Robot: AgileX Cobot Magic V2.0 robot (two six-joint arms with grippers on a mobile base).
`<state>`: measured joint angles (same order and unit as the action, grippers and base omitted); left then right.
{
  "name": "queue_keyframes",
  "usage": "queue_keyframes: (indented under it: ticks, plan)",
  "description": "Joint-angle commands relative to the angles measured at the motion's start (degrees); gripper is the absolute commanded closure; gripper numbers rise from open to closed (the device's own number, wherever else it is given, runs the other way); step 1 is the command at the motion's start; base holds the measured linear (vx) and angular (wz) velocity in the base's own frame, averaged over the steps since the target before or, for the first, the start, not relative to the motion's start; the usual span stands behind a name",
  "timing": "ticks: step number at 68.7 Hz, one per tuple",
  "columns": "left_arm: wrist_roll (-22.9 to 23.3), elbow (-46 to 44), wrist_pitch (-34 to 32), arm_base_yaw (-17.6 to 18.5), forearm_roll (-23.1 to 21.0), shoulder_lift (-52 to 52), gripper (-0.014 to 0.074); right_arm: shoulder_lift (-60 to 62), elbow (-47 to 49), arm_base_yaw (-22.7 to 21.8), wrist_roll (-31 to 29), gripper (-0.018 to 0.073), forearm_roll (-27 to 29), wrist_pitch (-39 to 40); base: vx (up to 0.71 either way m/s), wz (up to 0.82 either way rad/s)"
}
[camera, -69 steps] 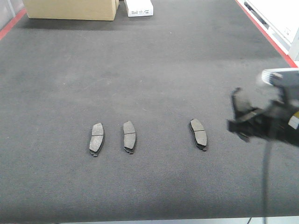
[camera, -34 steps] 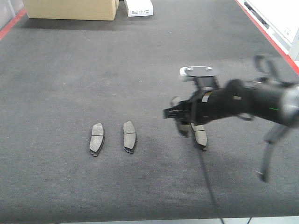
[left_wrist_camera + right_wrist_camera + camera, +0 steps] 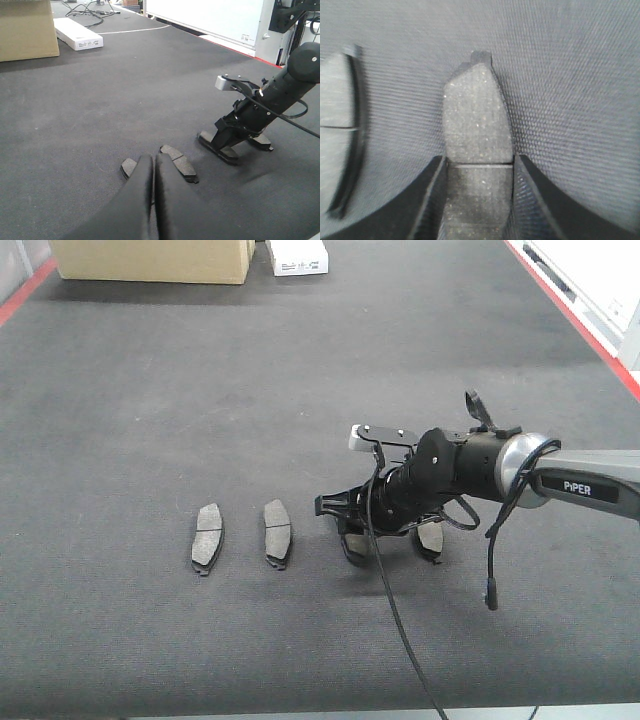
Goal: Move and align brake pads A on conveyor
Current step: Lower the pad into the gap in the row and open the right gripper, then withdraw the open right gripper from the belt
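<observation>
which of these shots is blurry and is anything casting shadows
Right wrist view: soft focus, the held brake pad and a neighbouring pad at the left edge both fuzzy. Front view: sharp, with a soft shadow on the conveyor beneath the right gripper. Left wrist view: the left gripper close and dark.

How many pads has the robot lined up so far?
The left pad and second pad lie side by side on the belt, looking done. The right gripper has a third pad in its jaws, low on the belt. A fourth pad sits behind the arm, already lined up.
</observation>
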<state>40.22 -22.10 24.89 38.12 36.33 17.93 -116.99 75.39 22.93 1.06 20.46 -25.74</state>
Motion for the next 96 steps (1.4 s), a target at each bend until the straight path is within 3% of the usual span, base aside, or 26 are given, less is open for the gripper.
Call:
queue_keyframes:
  ticks: [1,20,32,42,58,74,83,96]
  plan:
    - [0.36,-1.52,-3.46,0.22,1.12,0.45,0.0603,2.87,1.88,-0.13,0.1,0.0461,0.67,3.37,0.0,0.0]
    - [0.36,-1.52,-3.46,0.22,1.12,0.45,0.0603,4.58,1.88,-0.13,2.65,0.0132,0.77,2.48,0.0,0.0]
    - [0.36,-1.52,-3.46,0.22,1.12,0.45,0.0603,12.47,1.56,-0.13,1.86,0.0088,-2.97,-0.75,0.0,0.0]
    - [0.36,-1.52,-3.46,0.22,1.12,0.45,0.0603,21.57,-1.83,-0.13,2.25,0.0133,-9.51,-1.27,0.0,0.0]
    - [0.36,-1.52,-3.46,0.22,1.12,0.45,0.0603,40.51,-16.16,-0.13,2.07,0.0278,-13.06,0.94,0.0,0.0]
    - [0.36,-1.52,-3.46,0.22,1.12,0.45,0.0603,58.78,-29.58,-0.13,1.75,0.0463,-13.09,2.09,0.0,0.0]
    - [0.36,-1.52,-3.46,0.22,1.12,0.45,0.0603,68.86,-35.97,-0.13,-1.73,0.0559,-13.09,2.09,0.0,0.0]
    - [0.36,-1.52,-3.46,0.22,1.12,0.45,0.0603,80.94,-42.73,-0.13,-4.45,0.0568,-13.09,2.27,0.0,0.0]
